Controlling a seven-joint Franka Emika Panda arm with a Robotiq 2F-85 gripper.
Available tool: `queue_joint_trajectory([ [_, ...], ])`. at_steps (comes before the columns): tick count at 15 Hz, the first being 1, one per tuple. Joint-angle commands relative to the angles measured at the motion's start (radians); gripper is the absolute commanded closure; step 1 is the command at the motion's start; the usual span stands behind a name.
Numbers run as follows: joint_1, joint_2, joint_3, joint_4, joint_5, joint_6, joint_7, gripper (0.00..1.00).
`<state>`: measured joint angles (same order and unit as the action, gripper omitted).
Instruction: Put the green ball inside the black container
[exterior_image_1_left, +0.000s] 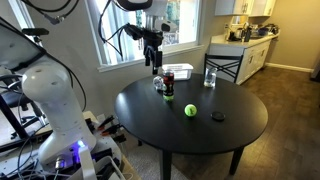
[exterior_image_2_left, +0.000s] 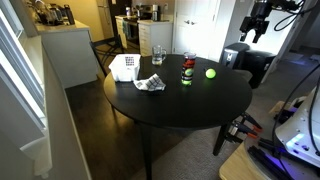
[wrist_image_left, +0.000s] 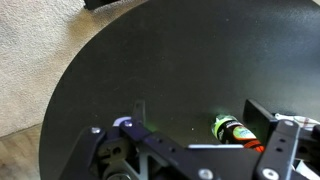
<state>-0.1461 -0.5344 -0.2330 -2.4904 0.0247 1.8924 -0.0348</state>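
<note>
Big round black table (exterior_image_1_left: 240, 125) fills the middle in both exterior views. The white arm (exterior_image_1_left: 55, 90) takes up the left side of the frame in an exterior view. Its gripper (exterior_image_1_left: 153, 62) hangs at top centre, over the table's far edge and clear of everything. The jaws look spread wide with nothing between them. The wrist view agrees: linkages splayed along the bottom of the frame, only tabletop and the can on it showing in the gap.

A dark chair (exterior_image_1_left: 225, 66) stands behind the table at upper right. In an exterior view a white box (exterior_image_2_left: 123, 67) sits on the left part of the table, with a crumpled (exterior_image_2_left: 150, 84) white cloth just beside it.

The glass (exterior_image_1_left: 210, 77) is clear and upright, at the back of the table, right of centre. The can (exterior_image_1_left: 168, 78) is dark with red, upright, just left of the glass. In the wrist view it's at lower right, showing some green and red. Any writing on it is way too small to read, so no brand from me.

The crumpled white cloth is tucked just left of the can. Touching or not, can't say.

The ball (exterior_image_1_left: 190, 110) is lime green and sits on bare tabletop a bit right of frame centre, below and right of the can. It's apart from the white box, not in it. A flat black disc (exterior_image_1_left: 218, 117) lies near the ball, to its right.
</note>
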Motion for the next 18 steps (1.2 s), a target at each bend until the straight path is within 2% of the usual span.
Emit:
queue_joint_trajectory([
  [1, -0.025, 0.025, 0.017, -0.009, -0.006, 0.031, -0.002, 0.0],
  [3, -0.034, 0.084, 0.005, 0.025, 0.0, 0.064, 0.003, 0.0],
  [6, -0.047, 0.181, -0.017, 0.064, 0.008, 0.208, -0.003, 0.0],
  [10, -0.051, 0.328, -0.028, 0.13, 0.019, 0.334, 0.003, 0.0],
  [18, -0.043, 0.613, 0.008, 0.334, 0.017, 0.424, 0.027, 0.0],
])
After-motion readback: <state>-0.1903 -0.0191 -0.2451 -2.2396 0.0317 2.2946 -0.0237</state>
